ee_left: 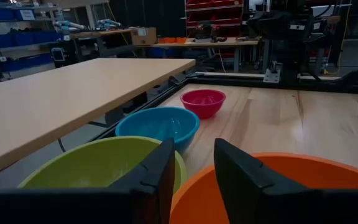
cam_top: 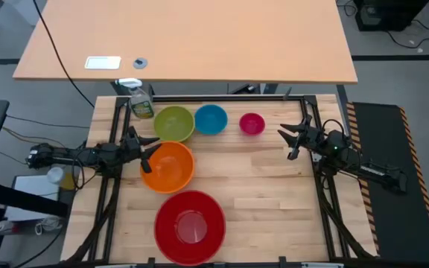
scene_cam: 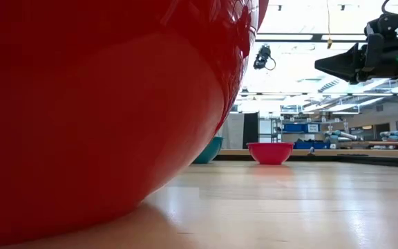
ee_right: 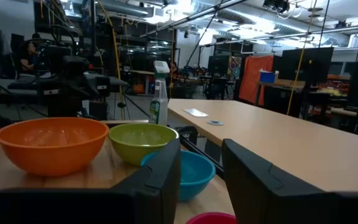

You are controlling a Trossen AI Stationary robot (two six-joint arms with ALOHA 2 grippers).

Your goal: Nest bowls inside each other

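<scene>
Tabletop mostly behind red bowl (scene_cam: pixel 102 104)

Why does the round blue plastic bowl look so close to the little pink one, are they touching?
Apart. In the high view, bare wooden table shows between the blue bowl and the pink bowl.

Five bowls (cam_top: pixel 173 123) — one spray bottle (cam_top: pixel 140 100)

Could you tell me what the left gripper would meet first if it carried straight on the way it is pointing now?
Most likely the orange bowl: the left gripper, open and empty, sits at that bowl's near rim, which fills the foreground past its fingers in the left wrist view. Its height is unclear, so it might pass over the rim.
</scene>
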